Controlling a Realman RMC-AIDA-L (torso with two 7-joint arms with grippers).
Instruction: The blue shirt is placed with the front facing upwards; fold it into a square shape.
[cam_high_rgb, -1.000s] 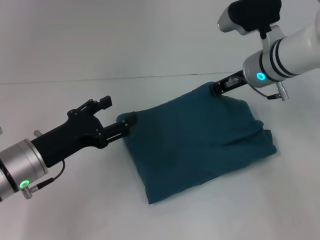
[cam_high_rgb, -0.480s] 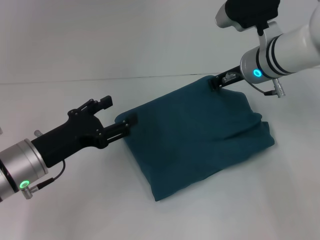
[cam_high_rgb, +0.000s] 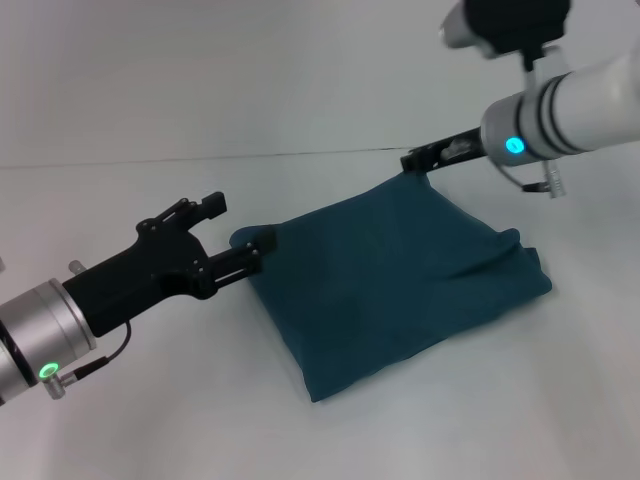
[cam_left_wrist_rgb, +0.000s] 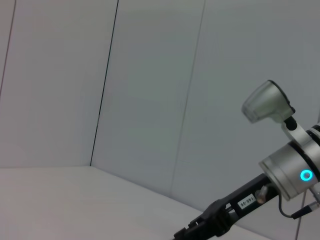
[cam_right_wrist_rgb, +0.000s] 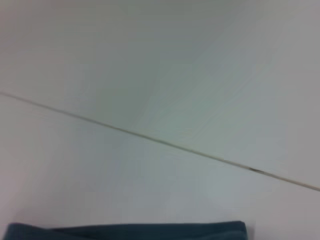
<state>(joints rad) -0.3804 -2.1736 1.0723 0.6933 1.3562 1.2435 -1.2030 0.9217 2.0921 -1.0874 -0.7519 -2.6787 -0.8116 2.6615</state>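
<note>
Folded blue shirt (cam_high_rgb: 400, 275) on white table (cam_high_rgb: 150, 420).
Left tool (cam_high_rgb: 258, 250) open at its near corner; right tool (cam_high_rgb: 412, 160) at far corner, apparently pinching it.

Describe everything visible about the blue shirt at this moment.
The blue shirt is a dark teal-blue, soft-looking fabric, already folded into a rough, slightly rumpled square, lying flat on the white table. No lettering, sleeves or neckline show. The left gripper meets its left corner; the right gripper sits at the far corner, apparently pinching the cloth. The right wrist view shows only a strip of its edge.
</note>
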